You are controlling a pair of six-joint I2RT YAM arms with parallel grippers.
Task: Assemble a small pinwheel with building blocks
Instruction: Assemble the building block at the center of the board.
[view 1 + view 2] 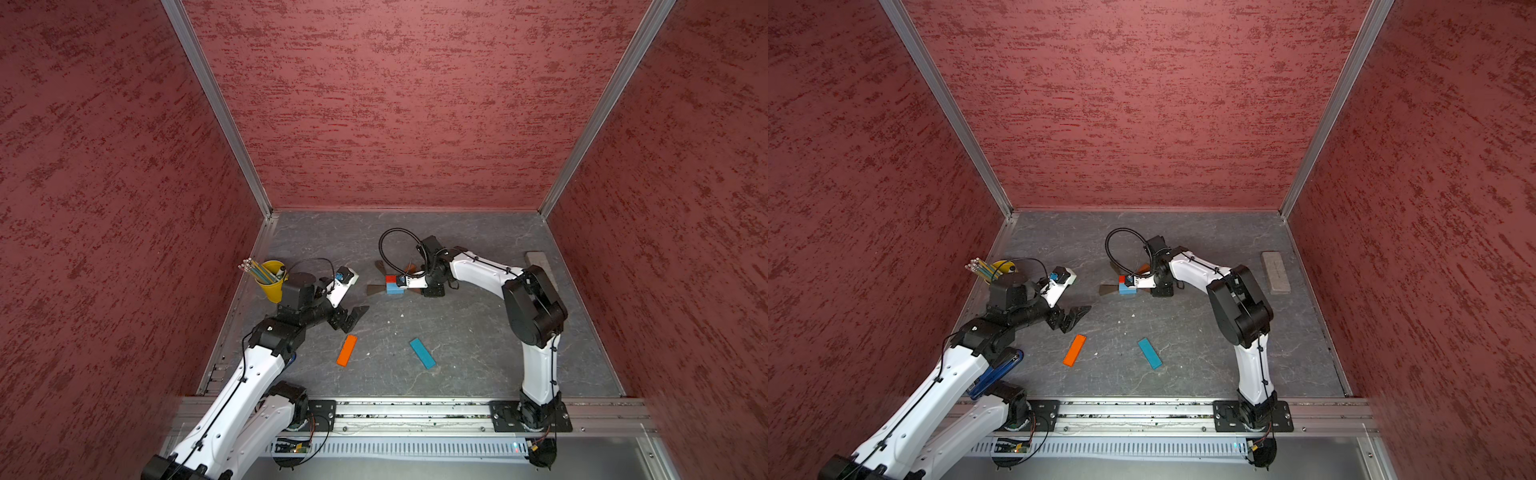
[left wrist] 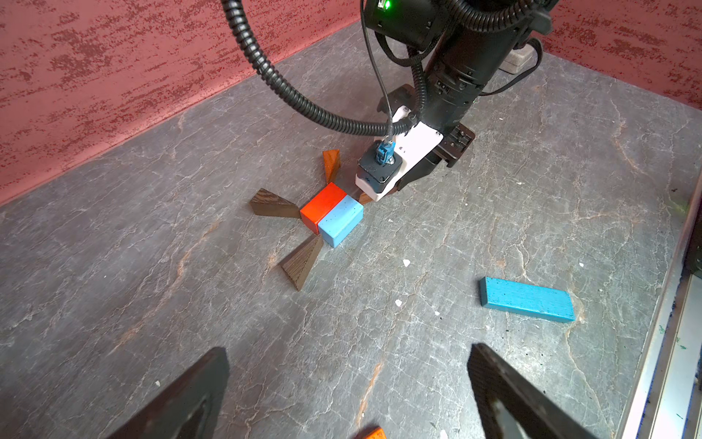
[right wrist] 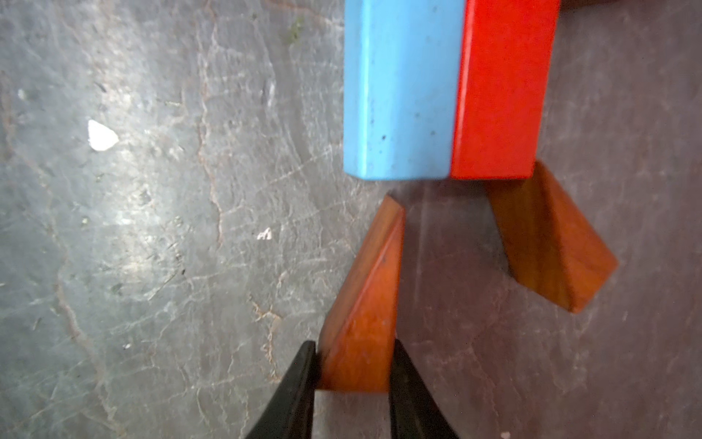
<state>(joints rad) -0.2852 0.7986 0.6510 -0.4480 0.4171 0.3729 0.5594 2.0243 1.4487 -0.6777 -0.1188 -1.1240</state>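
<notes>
The red-and-blue cube hub (image 1: 392,284) (image 1: 1127,287) (image 2: 330,214) (image 3: 448,87) lies mid-floor. Two dark brown wedges (image 2: 271,204) (image 2: 302,260) and an orange-brown wedge (image 2: 331,163) (image 3: 551,243) point at it. My right gripper (image 3: 353,349) (image 1: 413,287) is opening around a second orange-brown wedge (image 3: 364,304), whose tip lies just short of the hub's blue half. A flat orange bar (image 1: 347,350) (image 1: 1074,350) and a flat blue bar (image 1: 422,353) (image 1: 1149,353) (image 2: 527,299) lie nearer the front. My left gripper (image 1: 353,318) (image 1: 1073,316) (image 2: 349,365) hangs open and empty just behind the orange bar.
A yellow cup of pencils (image 1: 272,282) (image 1: 1003,268) stands by the left wall behind my left arm. A grey rectangular block (image 1: 540,264) (image 1: 1275,272) lies near the right wall. Red walls close three sides, and a metal rail (image 1: 415,411) runs along the front.
</notes>
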